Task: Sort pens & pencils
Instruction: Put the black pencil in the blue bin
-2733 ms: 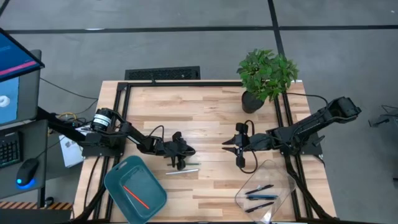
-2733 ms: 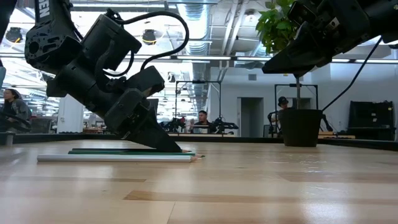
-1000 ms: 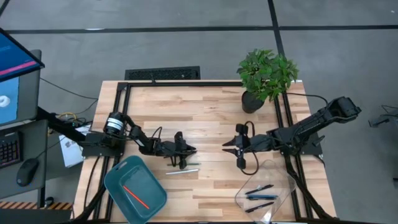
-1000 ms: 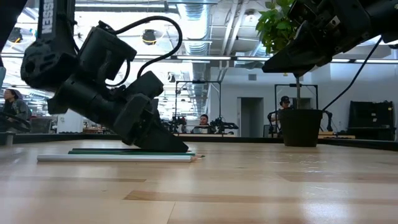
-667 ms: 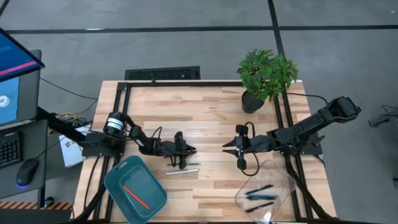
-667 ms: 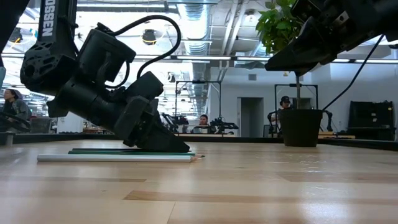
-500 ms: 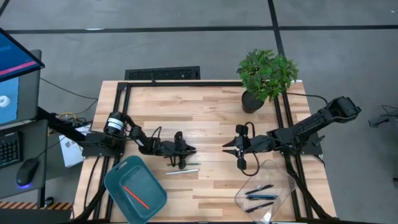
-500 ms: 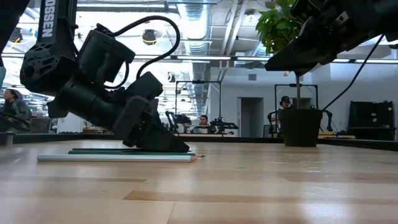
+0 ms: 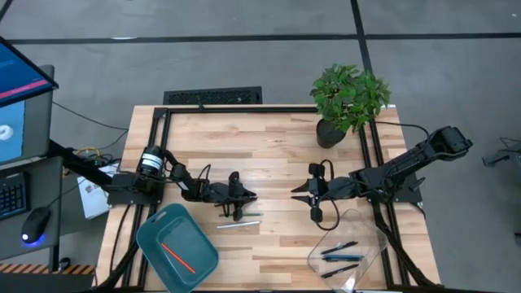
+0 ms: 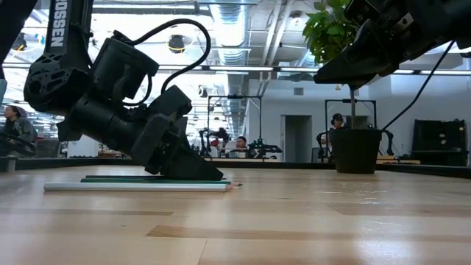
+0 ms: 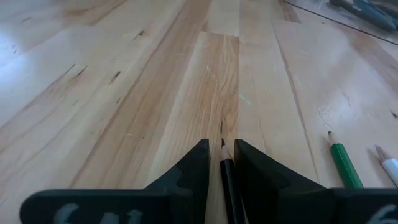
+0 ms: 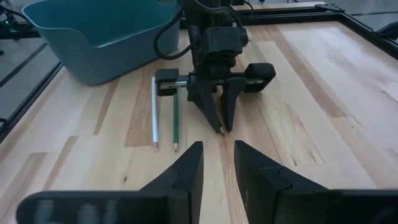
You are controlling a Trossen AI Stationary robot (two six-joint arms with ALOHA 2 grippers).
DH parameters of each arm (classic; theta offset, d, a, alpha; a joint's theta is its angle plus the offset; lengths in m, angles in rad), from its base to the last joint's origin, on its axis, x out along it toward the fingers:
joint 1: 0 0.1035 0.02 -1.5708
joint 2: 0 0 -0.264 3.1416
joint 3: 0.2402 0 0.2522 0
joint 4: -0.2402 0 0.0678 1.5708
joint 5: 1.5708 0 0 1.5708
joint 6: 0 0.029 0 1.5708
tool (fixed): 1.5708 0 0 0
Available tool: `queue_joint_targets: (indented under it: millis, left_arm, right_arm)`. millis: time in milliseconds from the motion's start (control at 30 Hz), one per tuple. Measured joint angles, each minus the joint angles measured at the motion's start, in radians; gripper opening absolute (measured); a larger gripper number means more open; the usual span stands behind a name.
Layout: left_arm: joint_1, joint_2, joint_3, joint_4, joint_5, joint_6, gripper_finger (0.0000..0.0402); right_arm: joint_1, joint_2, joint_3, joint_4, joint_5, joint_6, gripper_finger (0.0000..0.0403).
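My left gripper (image 9: 238,213) is down at the table's middle, its fingers part open around a dark pencil (image 11: 225,171) whose tip (image 12: 221,130) pokes out between them. A green pencil (image 12: 175,118) and a pale pencil (image 12: 155,112) lie flat on the wood just beside it, on the near side. An orange-red pencil (image 9: 177,256) lies in the teal bin (image 9: 155,236). Several dark pens (image 9: 340,254) lie in the clear tray (image 9: 370,232). My right gripper (image 9: 316,213) hangs open above the table, right of centre, facing the left one. The dark pencil lies between my left gripper's two fingers, not yet pinched, close to the sharpened tip (image 11: 222,149). The fingers slant down from the table's left and run along the pencil, not across it. Their tips (image 10: 212,175) are at the tabletop, and the pencil looks to lie on the wood.
A potted plant (image 9: 348,98) stands at the far right corner. The teal bin sits at the near left, the clear tray at the near right. Bare wood stretches between the two grippers and toward the far edge. People show in the room beyond the table.
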Motion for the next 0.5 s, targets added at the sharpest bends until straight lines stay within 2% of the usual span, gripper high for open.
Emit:
queue_joint_targets:
  millis: [500]
  left_arm:
    - [0.009, -0.001, 0.000, -0.002, 0.019, 0.002, 0.0072]
  right_arm:
    - [0.000, 0.000, 0.000, 0.000, 0.000, 0.000, 0.0113]
